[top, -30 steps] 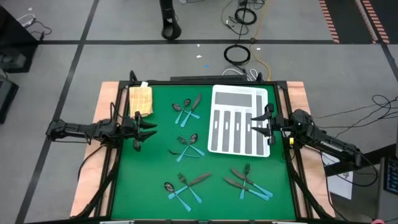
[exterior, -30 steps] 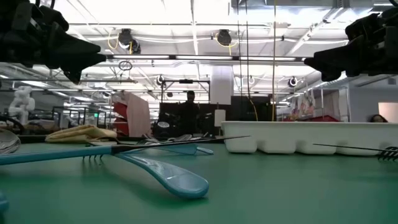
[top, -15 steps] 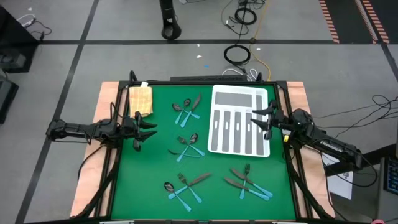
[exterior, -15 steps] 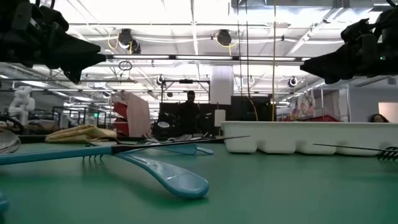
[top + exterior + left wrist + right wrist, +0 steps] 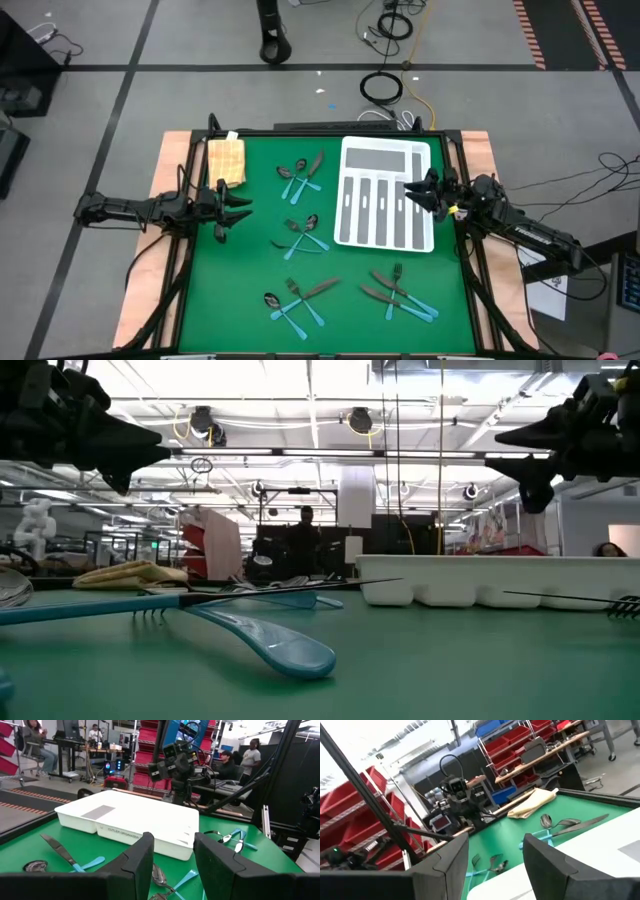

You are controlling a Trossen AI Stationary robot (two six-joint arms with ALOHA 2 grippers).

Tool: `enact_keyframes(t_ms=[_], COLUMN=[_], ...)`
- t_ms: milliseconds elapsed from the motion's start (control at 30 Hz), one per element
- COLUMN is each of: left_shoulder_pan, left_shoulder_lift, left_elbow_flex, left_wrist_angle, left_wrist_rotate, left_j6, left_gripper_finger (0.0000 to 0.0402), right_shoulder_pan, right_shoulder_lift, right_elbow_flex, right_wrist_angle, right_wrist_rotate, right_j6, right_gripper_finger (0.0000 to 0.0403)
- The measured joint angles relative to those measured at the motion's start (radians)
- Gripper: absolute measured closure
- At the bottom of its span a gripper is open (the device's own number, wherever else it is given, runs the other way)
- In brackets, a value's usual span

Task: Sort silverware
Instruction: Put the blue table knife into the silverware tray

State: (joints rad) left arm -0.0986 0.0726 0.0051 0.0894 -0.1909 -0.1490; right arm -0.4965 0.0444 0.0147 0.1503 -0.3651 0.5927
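Observation:
The silverware, with dark heads and light blue handles, lies flat on the green mat in several small clusters (image 5: 302,175), (image 5: 302,232), (image 5: 295,297), (image 5: 400,292); one spoon (image 5: 270,640) lies close in the low view. My left gripper (image 5: 235,205) hovers open above the mat's left side, left of the clusters, with the fingers (image 5: 135,862) apart. My right gripper (image 5: 416,192) hangs open above the right part of the white slotted tray (image 5: 370,160), its fingers (image 5: 445,865) apart. Neither gripper touches anything.
A folded yellow cloth (image 5: 226,158) lies at the mat's far left corner. The tray (image 5: 480,585) sits on the mat's far right part. Bare green mat lies between the clusters. Cables lie on the floor beyond the table, and people show in the room behind.
My right gripper has shifted a little toward the table's far side and has turned about its own axis. The left arm and the silverware have kept still.

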Motion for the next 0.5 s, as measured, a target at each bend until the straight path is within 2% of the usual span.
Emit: enact_keyframes(t_ms=[233, 367, 433, 500], left_shoulder_pan=[0.0, 0.0, 0.0, 0.0], left_shoulder_lift=[0.0, 0.0, 0.0, 0.0], left_elbow_flex=[0.0, 0.0, 0.0, 0.0], left_wrist_angle=[0.025, 0.116, 0.193, 0.282], left_wrist_rotate=[-0.028, -0.083, -0.116, -0.205], left_j6=[-0.047, -0.104, -0.103, -0.109], left_gripper_finger=[0.0256, 0.0256, 0.0256, 0.0256], right_shoulder_pan=[0.0, 0.0, 0.0, 0.001], right_shoulder_lift=[0.0, 0.0, 0.0, 0.0], right_elbow_flex=[0.0, 0.0, 0.0, 0.0], right_wrist_angle=[0.009, 0.022, 0.083, 0.202], right_wrist_rotate=[0.039, 0.085, 0.123, 0.18], right_j6=[0.118, 0.225, 0.271, 0.281], right_gripper_finger=[0.0229, 0.0229, 0.0229, 0.0229])
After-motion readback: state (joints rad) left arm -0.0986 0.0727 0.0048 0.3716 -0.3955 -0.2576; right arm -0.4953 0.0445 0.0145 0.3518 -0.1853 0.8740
